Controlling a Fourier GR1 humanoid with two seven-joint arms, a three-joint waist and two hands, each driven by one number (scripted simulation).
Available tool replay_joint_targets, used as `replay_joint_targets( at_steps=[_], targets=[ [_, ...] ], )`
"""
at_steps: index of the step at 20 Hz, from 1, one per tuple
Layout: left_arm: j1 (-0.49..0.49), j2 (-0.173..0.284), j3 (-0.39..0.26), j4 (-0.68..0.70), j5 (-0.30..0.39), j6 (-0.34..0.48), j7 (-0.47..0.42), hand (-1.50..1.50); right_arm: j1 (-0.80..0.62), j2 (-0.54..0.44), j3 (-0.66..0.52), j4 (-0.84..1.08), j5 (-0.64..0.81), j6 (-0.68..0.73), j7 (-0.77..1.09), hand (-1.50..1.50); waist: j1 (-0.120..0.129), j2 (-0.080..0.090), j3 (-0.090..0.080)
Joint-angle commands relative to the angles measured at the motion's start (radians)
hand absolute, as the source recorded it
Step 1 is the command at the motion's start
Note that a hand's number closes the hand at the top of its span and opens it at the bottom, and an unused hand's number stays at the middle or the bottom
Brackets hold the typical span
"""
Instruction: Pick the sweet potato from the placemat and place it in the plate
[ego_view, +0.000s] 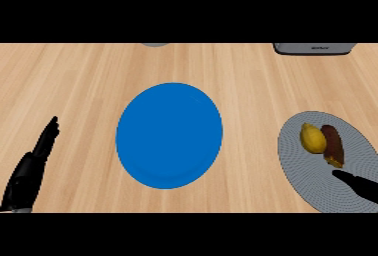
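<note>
right robot hand (359, 186): coming in at the surface's near right corner, over the near part of the placemat, fingertip aimed at the sweet potato and just short of it. only a bit of it shows, so can't tell if the fingers are spread or curled

sweet potato (333, 145): on the grey placemat (295, 165) by the right edge, lying lengthwise, touching a lemon (312, 137) on its left

handling guess: stiff, a bit heavy, dull skin so not slippery. I'd grab across the fat middle, from the side away from the lemon

blue plate (169, 135): middle of the wooden surface (244, 75), well apart from the mat

left robot hand (29, 165): resting at the near left edge, fingers straight and pressed together
</note>
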Motion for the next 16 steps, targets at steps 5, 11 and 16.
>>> replay_joint_targets(
  at_steps=[5,11,16],
  targets=[
    [-0.021,-0.011,0.026,0.025,-0.010,-0.035,0.008,0.00,-0.113,-0.166,0.004,0.001,0.027,0.191,0.397,-1.50,0.009,0.001,0.002],
    [0.024,-0.039,0.043,0.038,-0.022,-0.057,-0.042,0.00,-0.199,-0.176,0.035,0.100,-0.004,0.337,0.478,-1.50,0.009,0.000,0.003],
    [-0.032,-0.016,0.075,0.038,-0.018,-0.095,-0.010,0.00,-0.273,-0.234,0.044,0.303,-0.006,0.491,0.418,-1.50,0.013,0.002,0.003]
  ],
)
